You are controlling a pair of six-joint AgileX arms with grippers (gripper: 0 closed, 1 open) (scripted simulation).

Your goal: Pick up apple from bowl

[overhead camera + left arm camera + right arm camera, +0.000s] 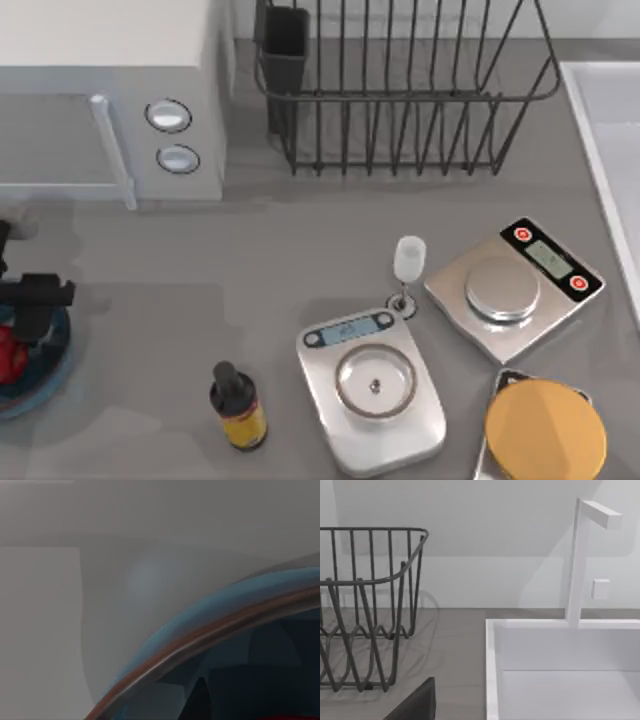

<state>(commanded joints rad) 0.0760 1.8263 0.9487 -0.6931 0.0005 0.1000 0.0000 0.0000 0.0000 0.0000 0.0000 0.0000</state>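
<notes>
Glossy round apple point(10, 352) in bowl point(52, 365)

Glossy red apple point(8, 353), smooth blue-teal bowl point(45, 375) w/ darker rim, matt grey table point(250, 270), dark wire rack point(400, 90) — shiny metal scale pans point(375, 380)

Red apple point(9, 353) in teal bowl point(50, 365)

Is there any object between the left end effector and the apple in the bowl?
Nothing visible does. In the top view the left end effector is directly over the bowl at the table's left edge, with the apple right beside it. The dropper bottle stands well apart.
</notes>
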